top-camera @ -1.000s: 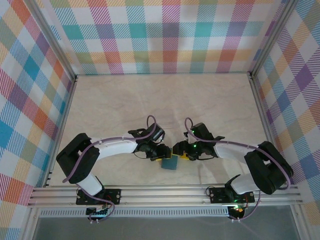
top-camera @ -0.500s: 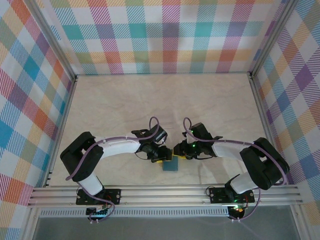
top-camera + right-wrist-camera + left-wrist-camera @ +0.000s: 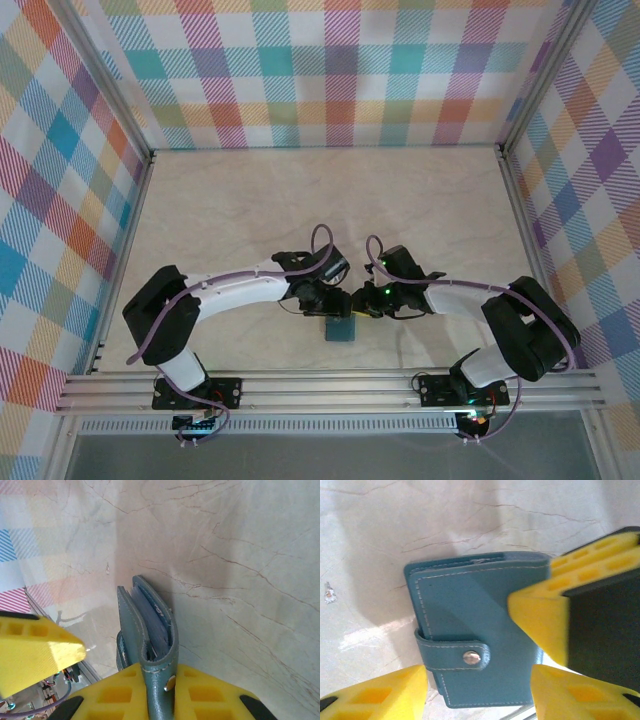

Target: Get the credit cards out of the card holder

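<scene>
The card holder [image 3: 341, 329] is a teal-blue wallet near the table's front edge, between my two grippers. In the left wrist view the card holder [image 3: 470, 605] is folded, with its tab snapped shut. My left gripper [image 3: 477, 700] is open, one yellow finger on each side of the holder. My right gripper [image 3: 160, 695] is shut on the card holder [image 3: 145, 625], seen edge-on with grey-blue pockets between its covers. From above, the left gripper [image 3: 328, 303] and the right gripper [image 3: 357, 304] nearly meet over the holder. The credit cards are hidden.
An aluminium rail [image 3: 330, 385] runs along the front edge just in front of the card holder. Plaid walls [image 3: 330, 70] enclose the other three sides. The marble tabletop [image 3: 320, 210] stretches away behind the grippers.
My right gripper has closed on the card holder. My left gripper has risen a little over the holder, and its fingers have spread wider. The holder has barely moved.
</scene>
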Controlling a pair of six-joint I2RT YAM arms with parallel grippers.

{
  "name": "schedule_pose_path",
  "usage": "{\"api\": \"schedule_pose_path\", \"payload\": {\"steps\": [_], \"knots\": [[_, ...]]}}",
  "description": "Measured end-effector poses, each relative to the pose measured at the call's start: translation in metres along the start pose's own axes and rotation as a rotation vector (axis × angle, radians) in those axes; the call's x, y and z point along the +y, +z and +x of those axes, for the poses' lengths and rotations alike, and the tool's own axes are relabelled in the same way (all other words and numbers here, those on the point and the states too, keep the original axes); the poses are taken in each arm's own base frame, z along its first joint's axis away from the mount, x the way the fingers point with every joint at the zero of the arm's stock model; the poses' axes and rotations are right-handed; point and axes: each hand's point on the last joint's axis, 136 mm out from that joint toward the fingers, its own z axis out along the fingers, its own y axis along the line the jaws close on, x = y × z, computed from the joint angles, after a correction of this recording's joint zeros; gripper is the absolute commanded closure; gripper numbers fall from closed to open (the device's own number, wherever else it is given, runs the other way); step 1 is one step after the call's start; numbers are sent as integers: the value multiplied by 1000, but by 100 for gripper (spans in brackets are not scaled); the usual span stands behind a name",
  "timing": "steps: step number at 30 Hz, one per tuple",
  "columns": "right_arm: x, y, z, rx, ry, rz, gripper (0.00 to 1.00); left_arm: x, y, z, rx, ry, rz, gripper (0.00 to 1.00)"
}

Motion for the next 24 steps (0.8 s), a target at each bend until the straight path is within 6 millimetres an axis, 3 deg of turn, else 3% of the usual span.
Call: {"api": "schedule_pose_path", "payload": {"steps": [5, 20, 24], "knots": [[1, 0, -1, 1, 1, 5, 83, -10, 1, 4, 6, 53, -16, 62], [-1, -2, 0, -1, 5, 28, 83, 6, 31, 15, 67, 42, -75, 59], [-2, -2, 0, -2, 7, 34, 83, 6, 32, 14, 65, 42, -75, 66]]}}
